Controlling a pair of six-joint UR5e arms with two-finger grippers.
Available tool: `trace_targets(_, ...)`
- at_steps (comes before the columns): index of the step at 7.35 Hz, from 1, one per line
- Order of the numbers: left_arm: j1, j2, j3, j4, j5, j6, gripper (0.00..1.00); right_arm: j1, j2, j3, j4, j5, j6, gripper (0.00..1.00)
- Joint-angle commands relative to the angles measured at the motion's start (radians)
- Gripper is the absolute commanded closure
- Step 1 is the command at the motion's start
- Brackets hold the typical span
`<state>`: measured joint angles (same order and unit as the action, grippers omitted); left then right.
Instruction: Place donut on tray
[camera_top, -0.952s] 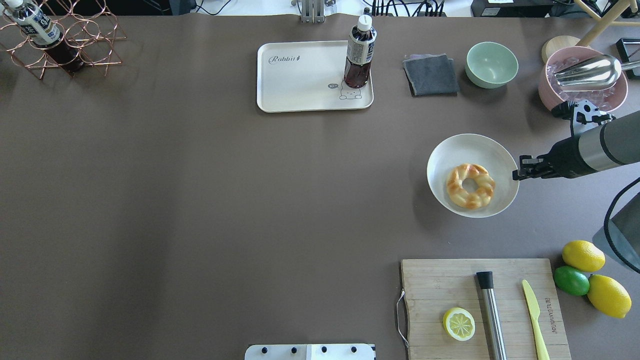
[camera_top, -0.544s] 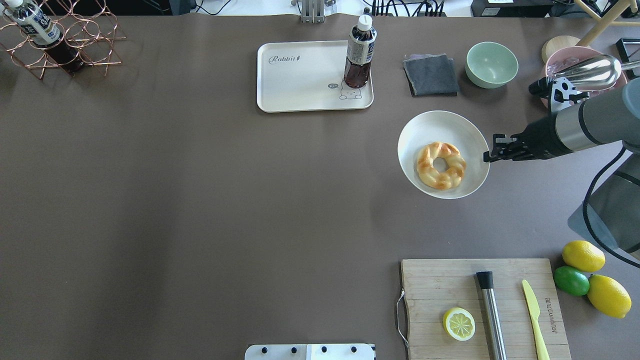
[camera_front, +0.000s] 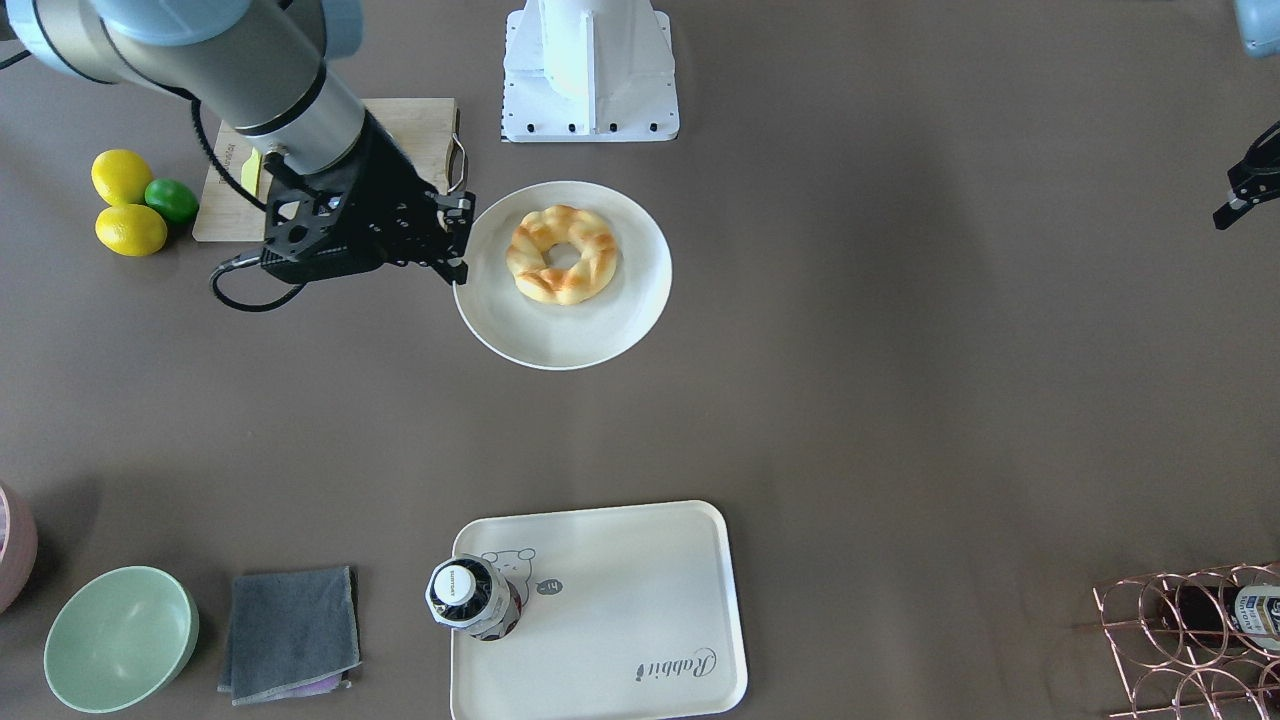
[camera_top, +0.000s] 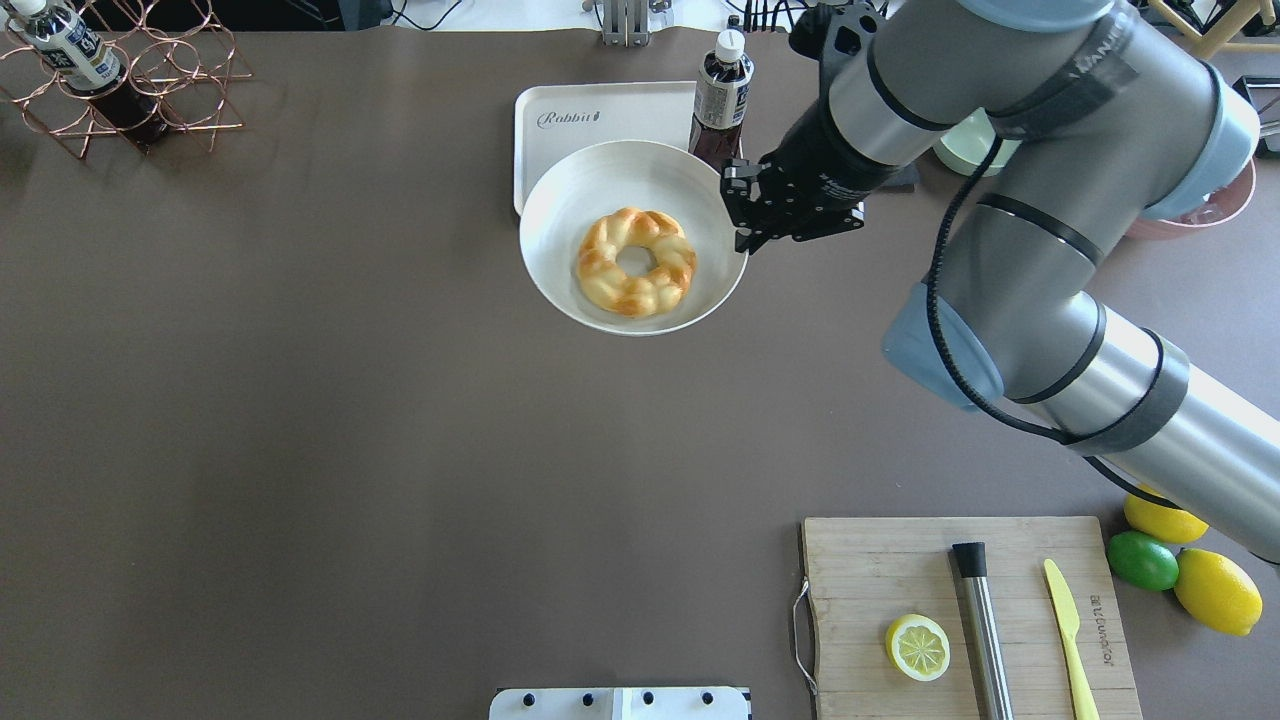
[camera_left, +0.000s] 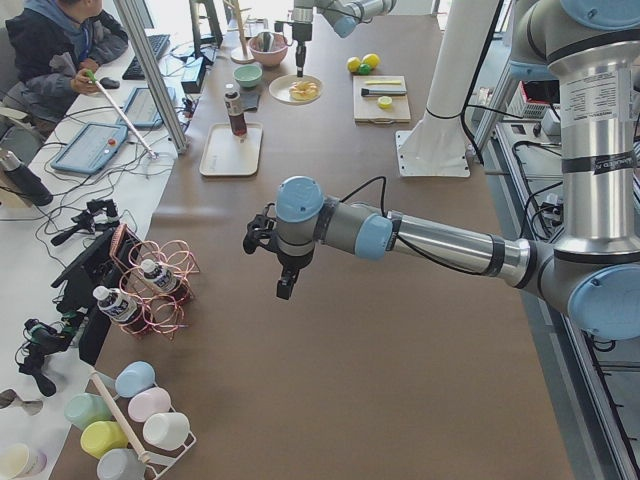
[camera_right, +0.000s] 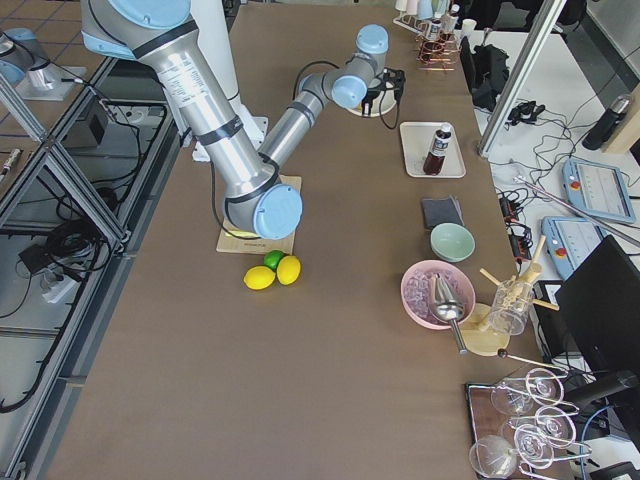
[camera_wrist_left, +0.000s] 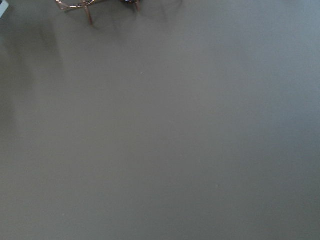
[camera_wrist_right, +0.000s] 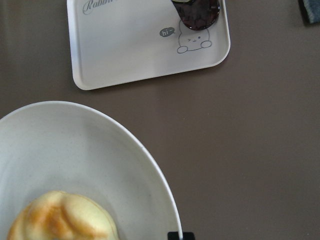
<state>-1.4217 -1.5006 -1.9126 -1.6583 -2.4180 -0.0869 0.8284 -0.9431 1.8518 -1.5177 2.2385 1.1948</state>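
The donut lies flat in the middle of a white plate, hole up and braided top showing. It is on the plate, not on the tray.

The right gripper has the plate by its rim, on the robot's right side. Its fingers are pinched onto the edge, and the wrist camera shows a black fingertip on each side of the rim. The plate looks to be held up off the table. From overhead it overlaps the near edge of the tray, while the front camera shows it well short of the tray, with brown table between them.

The tray sits flat on the table's far side from the robot. A dark bottle with a white cap stands upright on it, next to the bear print in the corner. The rest of the tray's surface is open. Beyond the tray's bottle end lie a grey cloth and a green bowl.

Nearer the robot, on its right, a wooden board carries a lemon half.

The left gripper hangs over the table well apart from all this, pointing down. I cannot tell whether its fingers are spread or together.
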Motion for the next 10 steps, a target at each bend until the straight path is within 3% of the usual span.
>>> trace_targets(1,0.149,-0.195,-0.003,0.002,-0.106,-0.333,0.03,-0.086,0.142,0.004,-0.191,-0.078,0.017,1.00)
trace_targets(4,0.318,-0.401,-0.016,-0.014,-0.105,-0.748,0.03,-0.115,0.144,0.004,-0.190,-0.105,0.035,1.00)
trace_targets(5,0.404,-0.446,-0.003,-0.096,-0.098,-0.884,0.03,-0.115,0.144,0.004,-0.188,-0.103,0.035,1.00)
trace_targets(8,0.550,-0.516,0.018,-0.253,-0.001,-1.143,0.03,-0.115,0.145,0.004,-0.187,-0.103,0.035,1.00)
trace_targets(10,0.555,-0.518,0.067,-0.363,0.000,-1.201,0.04,-0.114,0.147,0.004,-0.187,-0.103,0.040,1.00)
